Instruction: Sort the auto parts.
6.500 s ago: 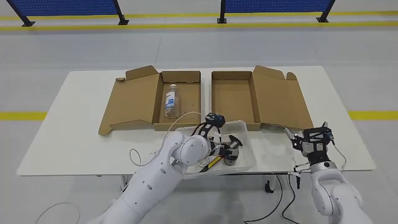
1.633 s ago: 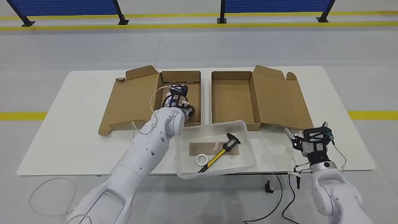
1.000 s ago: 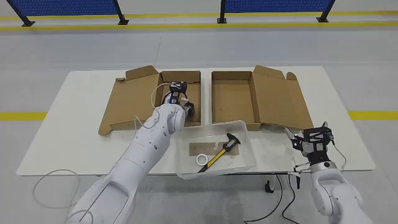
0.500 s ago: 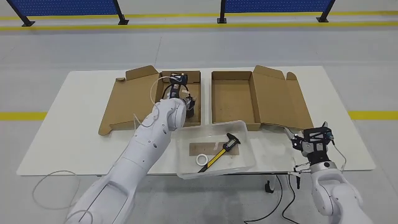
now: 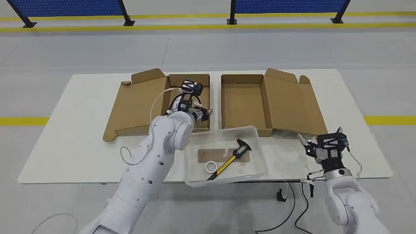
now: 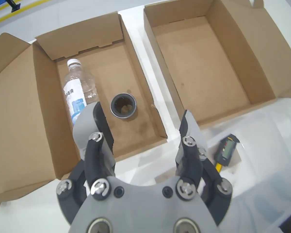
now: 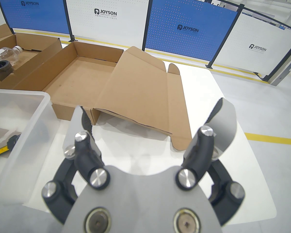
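Hovering above the near wall of the left cardboard box (image 6: 87, 39), the left end effector (image 6: 141, 112) was released, its fingers spread with nothing between them. On that box's floor a black cylindrical part (image 6: 123, 105) stood upright, just beside a clear plastic bottle (image 6: 78, 90) lying on its side. The right cardboard box (image 6: 203, 73) sat alongside with its flaps open. By my reading the sort was only partway done: one part was placed, while a yellow-handled caliper (image 5: 234, 153) and a small white ring (image 5: 211, 167) lay in the clear tub (image 5: 221, 132) at the front of the bench (image 5: 78, 136). The right end effector (image 7: 151, 109) hung released near the bench's right front corner, just in front of the right box's folded-out flap. From above, the left arm covered the black part. In the left wrist view a finger cut off most of the caliper. What the flat brown patch under the caliper was could not be made out.
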Controlling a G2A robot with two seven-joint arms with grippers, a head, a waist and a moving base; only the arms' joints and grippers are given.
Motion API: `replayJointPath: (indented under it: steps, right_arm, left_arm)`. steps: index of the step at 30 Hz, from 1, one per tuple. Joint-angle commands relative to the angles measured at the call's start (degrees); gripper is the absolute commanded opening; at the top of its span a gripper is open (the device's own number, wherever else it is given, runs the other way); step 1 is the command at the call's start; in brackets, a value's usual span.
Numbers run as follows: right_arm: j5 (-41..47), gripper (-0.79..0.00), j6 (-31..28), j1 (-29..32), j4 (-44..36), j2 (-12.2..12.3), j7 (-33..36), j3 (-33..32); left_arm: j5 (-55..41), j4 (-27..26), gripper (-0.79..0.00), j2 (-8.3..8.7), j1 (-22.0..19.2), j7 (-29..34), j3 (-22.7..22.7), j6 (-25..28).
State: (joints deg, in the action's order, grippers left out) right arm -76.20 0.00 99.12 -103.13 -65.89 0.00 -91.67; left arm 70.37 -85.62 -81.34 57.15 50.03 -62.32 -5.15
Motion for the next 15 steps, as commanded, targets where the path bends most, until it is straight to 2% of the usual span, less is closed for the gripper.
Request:
replayJointPath:
  steps: [1, 6, 8, 13, 15]
  right_arm:
    - [0.00, 0.000, 0.00, 0.00, 0.00, 0.00, 0.00, 0.00]
    - [0.00, 0.000, 0.00, 0.00, 0.00, 0.00, 0.00, 0.00]
    - [0.00, 0.000, 0.00, 0.00, 0.00, 0.00, 0.00, 0.00]
    - [0.00, 0.000, 0.00, 0.00, 0.00, 0.00, 0.00, 0.00]
    - [0.00, 0.000, 0.00, 0.00, 0.00, 0.00, 0.00, 0.00]
  left_arm:
    - [0.21, -3.72, -0.299, 0.41, 2.33, 1.98, -0.13, 2.99]
    - [-0.02, -10.04, -0.323, 1.33, 6.79, 7.68, 0.09, 10.66]
    - [-0.86, -11.62, -0.366, 1.65, 8.28, 10.08, 0.16, 13.40]
    - [-1.08, -12.57, -0.425, 2.48, 9.87, 14.33, 0.19, 20.39]
    - [-1.18, -12.32, -0.434, 2.71, 10.09, 15.40, -0.02, 21.50]
